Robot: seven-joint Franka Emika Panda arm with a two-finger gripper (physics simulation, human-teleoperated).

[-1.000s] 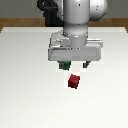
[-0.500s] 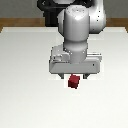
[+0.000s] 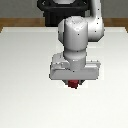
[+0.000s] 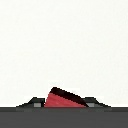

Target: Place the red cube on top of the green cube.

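Note:
The red cube (image 3: 74,84) rests on the white table, just below the hand of my arm in the exterior view. In the wrist view the red cube (image 4: 64,98) sits between my two fingertips (image 4: 33,103), turned at an angle to them. My gripper (image 3: 74,81) is low over the cube with its jaws closed in on it from either side. The green cube is hidden behind the arm in the exterior view and is out of the wrist view.
The white table (image 3: 25,75) spreads around the arm. The robot's dark base (image 3: 60,17) stands at the far edge. The wide grey hand (image 3: 74,70) blocks the view of the area behind the cube.
The arm has moved toward the near side and come down over the red cube. The green cube, seen behind the hand a second ago, is now covered by the arm.

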